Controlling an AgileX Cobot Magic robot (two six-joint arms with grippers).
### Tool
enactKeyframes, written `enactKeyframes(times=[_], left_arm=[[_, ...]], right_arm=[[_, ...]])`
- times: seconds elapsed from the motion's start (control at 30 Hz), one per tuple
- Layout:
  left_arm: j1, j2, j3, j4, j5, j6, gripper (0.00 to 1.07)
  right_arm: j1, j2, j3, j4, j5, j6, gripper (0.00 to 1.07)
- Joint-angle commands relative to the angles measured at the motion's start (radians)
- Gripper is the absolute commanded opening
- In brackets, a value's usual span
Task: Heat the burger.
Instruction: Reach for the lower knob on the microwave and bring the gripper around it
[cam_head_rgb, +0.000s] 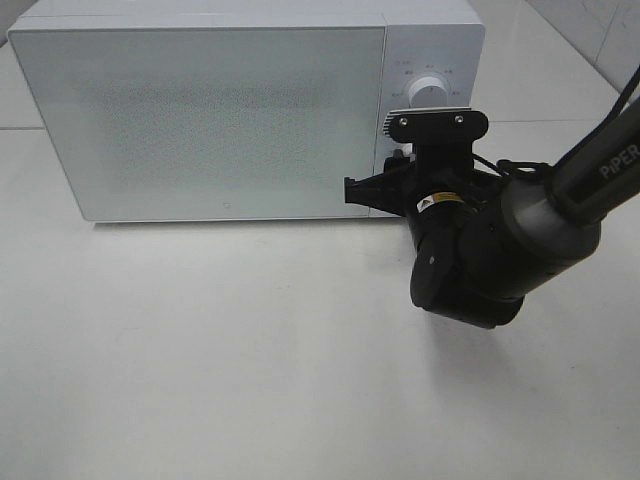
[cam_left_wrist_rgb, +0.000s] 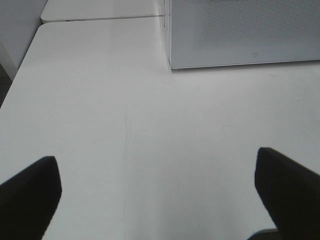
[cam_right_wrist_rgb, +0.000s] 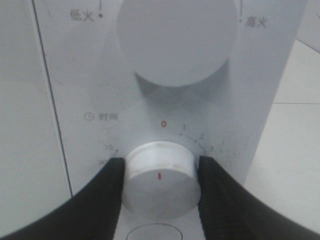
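Note:
The burger is out of view. The white microwave (cam_head_rgb: 220, 110) stands at the back of the table with its door shut. My right gripper (cam_head_rgb: 396, 178) is at the control panel on the microwave's right side. In the right wrist view its two black fingers (cam_right_wrist_rgb: 107, 190) press on both sides of the round white timer knob (cam_right_wrist_rgb: 159, 177), which has a red mark on its face. The power knob (cam_right_wrist_rgb: 175, 40) sits above it, untouched. My left gripper (cam_left_wrist_rgb: 160, 200) is open and empty over bare table, with the microwave's front corner (cam_left_wrist_rgb: 240, 30) ahead of it.
The white table (cam_head_rgb: 200, 350) spreads out in front of the microwave. The right arm (cam_head_rgb: 500, 250) hangs over its right part. A table edge and a seam (cam_left_wrist_rgb: 100, 19) show to the left of the microwave.

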Motion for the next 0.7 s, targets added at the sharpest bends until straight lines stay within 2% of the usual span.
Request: enactKeyframes(times=[0.03,0.2,0.4,0.7], left_arm=[[-0.001,-0.017,0.003,-0.004,-0.014,-0.004,0.98],[-0.001,-0.017,0.003,-0.004,-0.014,-0.004,0.98],[-0.001,-0.017,0.003,-0.004,-0.014,-0.004,0.98],[-0.001,-0.017,0.003,-0.004,-0.014,-0.004,0.98]], right_arm=[[-0.007,-0.004,-0.012,-0.042,-0.205,-0.028,0.1],[-0.007,-0.004,-0.012,-0.042,-0.205,-0.031,0.16],[-0.007,-0.004,-0.012,-0.042,-0.205,-0.035,0.17],[-0.007,-0.004,-0.012,-0.048,-0.205,-0.023,0.08]])
